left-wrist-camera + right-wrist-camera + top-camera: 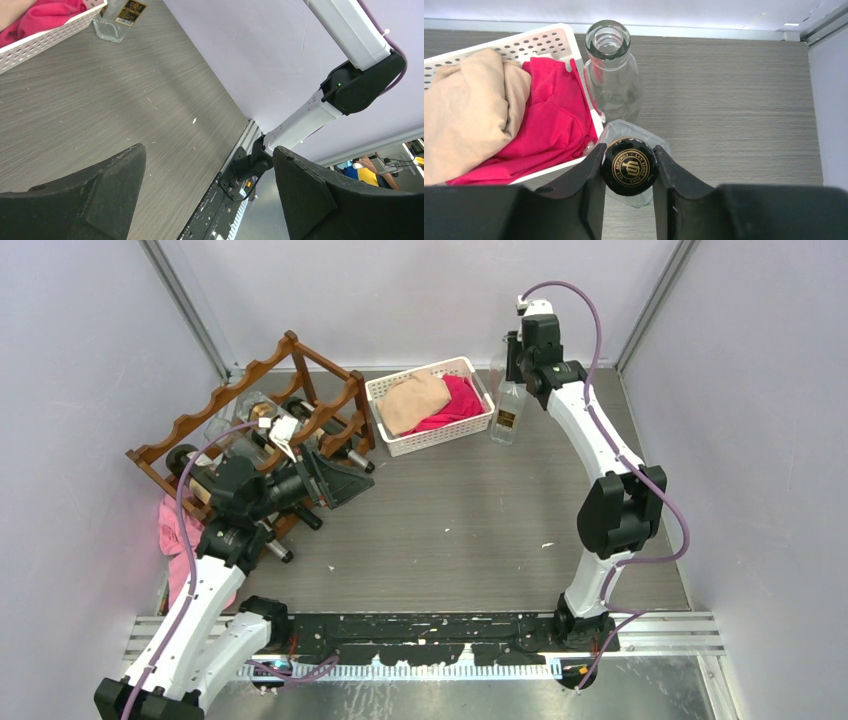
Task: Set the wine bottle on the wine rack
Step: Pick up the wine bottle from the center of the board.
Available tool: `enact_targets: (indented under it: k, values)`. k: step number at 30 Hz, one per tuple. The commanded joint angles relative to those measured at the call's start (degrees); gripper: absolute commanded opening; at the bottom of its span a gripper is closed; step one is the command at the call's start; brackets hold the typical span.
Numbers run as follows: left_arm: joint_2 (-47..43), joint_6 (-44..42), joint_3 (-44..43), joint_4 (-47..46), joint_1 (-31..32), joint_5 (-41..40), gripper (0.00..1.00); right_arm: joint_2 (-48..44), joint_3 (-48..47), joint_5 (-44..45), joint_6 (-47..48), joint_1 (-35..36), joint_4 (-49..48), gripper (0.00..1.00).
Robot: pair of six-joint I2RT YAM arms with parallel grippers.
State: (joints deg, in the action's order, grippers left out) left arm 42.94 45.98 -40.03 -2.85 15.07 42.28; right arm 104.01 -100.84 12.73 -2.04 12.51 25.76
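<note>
Grey table (480, 520): right gripper (629, 161) clamps the capped bottle (507, 415) beside the basket (440, 437); left gripper (208, 150) gapes empty; carrying it to the rack (290, 345) is not yet done.

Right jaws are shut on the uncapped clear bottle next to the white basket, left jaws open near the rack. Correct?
Not quite. The right jaws are shut on the black-capped bottle; the uncapped bottle stands free behind it, as the right wrist view shows. The rest holds.
</note>
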Motion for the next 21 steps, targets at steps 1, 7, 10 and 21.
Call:
enact_targets:
  k: [1, 7, 10, 21]
  values:
    - [-0.75, -1.22, -0.22, -1.38, -0.13, 0.96, 0.96, -0.96, -2.42, 1.19, 1.69, 0.12, -1.31, 0.21]
    - [0.22, -1.24, -0.14, -2.22, -0.06, 2.63, 0.94, -7.76, 1.85, 0.63, 2.19, 0.14, -0.61, 0.01]
    - [0.71, -1.59, 0.24, -4.21, 1.28, 3.34, 0.92, -13.09, 4.94, -1.41, -0.58, 0.1, 0.92, 0.01]
    - [1.85, -20.95, 3.98, -6.04, 25.41, -12.27, 0.92, -37.04, 20.71, -19.34, -11.03, 0.1, 5.38, 0.01]
